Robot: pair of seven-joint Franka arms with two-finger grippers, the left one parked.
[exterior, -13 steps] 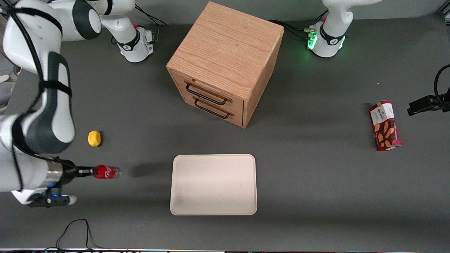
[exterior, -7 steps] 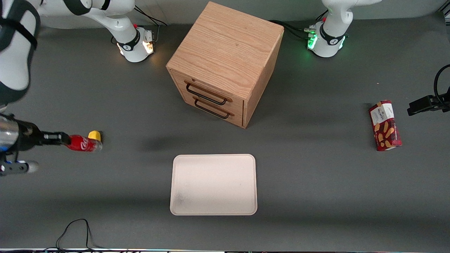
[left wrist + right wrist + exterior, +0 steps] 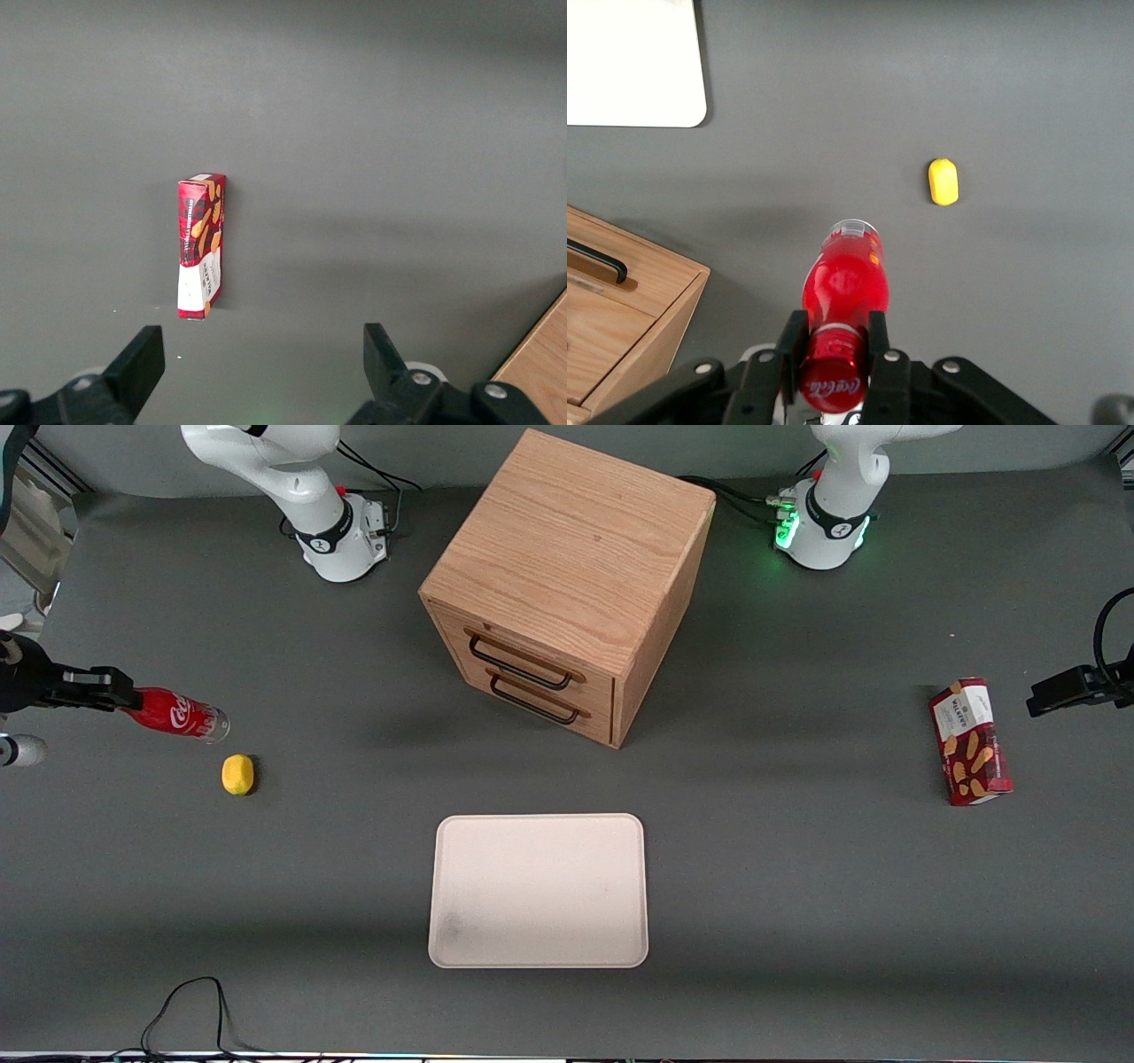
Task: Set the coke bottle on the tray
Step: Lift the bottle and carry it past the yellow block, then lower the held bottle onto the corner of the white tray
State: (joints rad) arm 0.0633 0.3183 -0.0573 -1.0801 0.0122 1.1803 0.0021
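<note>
My right gripper is shut on the coke bottle at its red cap end, holding it above the table at the working arm's end. The bottle hangs a little farther from the front camera than the yellow lemon. The cream-beige tray lies flat near the front edge, in front of the wooden drawer cabinet, with nothing on it. Only a corner of the tray shows in the right wrist view.
A red snack box lies toward the parked arm's end of the table. A black cable loops at the front edge. The cabinet's two drawers, with black handles, are closed.
The right arm has carried the coke bottle away from the front camera, past the lemon, and swung outward toward the table's end. The bottle stays in the grip.
</note>
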